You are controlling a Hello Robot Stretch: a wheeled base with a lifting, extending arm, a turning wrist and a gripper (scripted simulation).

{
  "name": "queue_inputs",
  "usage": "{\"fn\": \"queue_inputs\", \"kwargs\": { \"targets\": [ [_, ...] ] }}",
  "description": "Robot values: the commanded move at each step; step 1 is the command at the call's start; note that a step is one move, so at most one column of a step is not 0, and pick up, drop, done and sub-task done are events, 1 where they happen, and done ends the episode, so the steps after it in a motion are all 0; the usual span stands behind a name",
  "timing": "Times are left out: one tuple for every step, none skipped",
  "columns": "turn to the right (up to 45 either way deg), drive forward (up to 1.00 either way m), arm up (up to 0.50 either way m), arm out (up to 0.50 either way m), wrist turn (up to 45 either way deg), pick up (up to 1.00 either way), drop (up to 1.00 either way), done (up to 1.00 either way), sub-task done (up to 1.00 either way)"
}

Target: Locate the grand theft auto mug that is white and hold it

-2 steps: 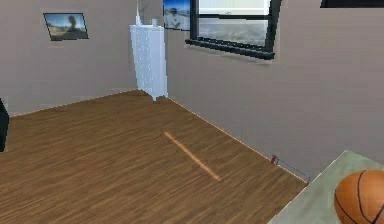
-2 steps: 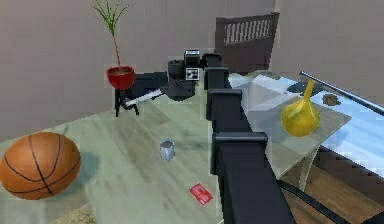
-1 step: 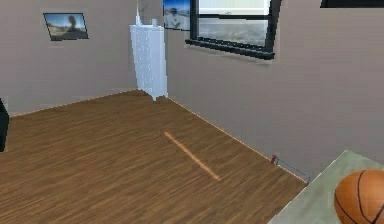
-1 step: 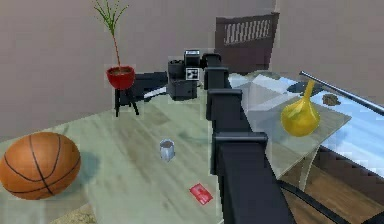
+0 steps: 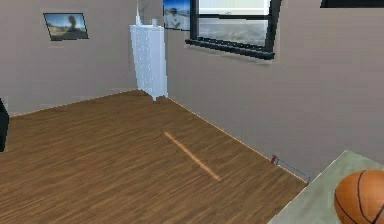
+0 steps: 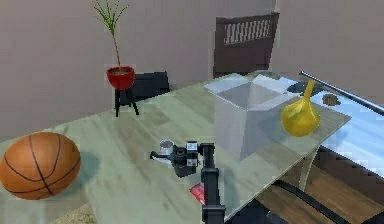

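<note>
Okay, wooden floor (image 5: 100,150) takes up most of the forward view, with a window (image 5: 232,25) and a tall white cabinet (image 5: 150,60) on the far walls. In the arm side view a long pale desk (image 6: 120,135) carries everything, and a dark chair (image 6: 246,40) stands behind it. On the desk there is an open white box (image 6: 245,120) right of middle and a basketball (image 6: 40,165) near the left edge. A potted plant (image 6: 120,75) in a red pot sits on a small black stand toward the back, and a yellow vase (image 6: 300,117) stands just beside the box. The arm (image 6: 212,195) rises from the bottom edge, with the gripper (image 6: 166,156) low over the desk in front of the box. At its finger end is a small pale curved thing (image 6: 158,152), possibly the mug, too small to confirm. It lies on or near the desk, so I cannot tell whether the gripper holds anything, nor the finger spacing. Judgement: a mug would be stiff, fairly light, glazed and slippery, and would chip if dropped. Best taken across the body below the rim, not by the handle.
</note>
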Motion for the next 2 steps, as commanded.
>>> {"fn": "queue_inputs", "kwargs": {
  "targets": [
    [0.0,0.0,0.0,0.0,0.0,1.0,0.0,0.0,0.0],
    [0.0,0.0,0.1,0.0,0.0,0.0,0.0,0.0,0.0]
  ]
}}
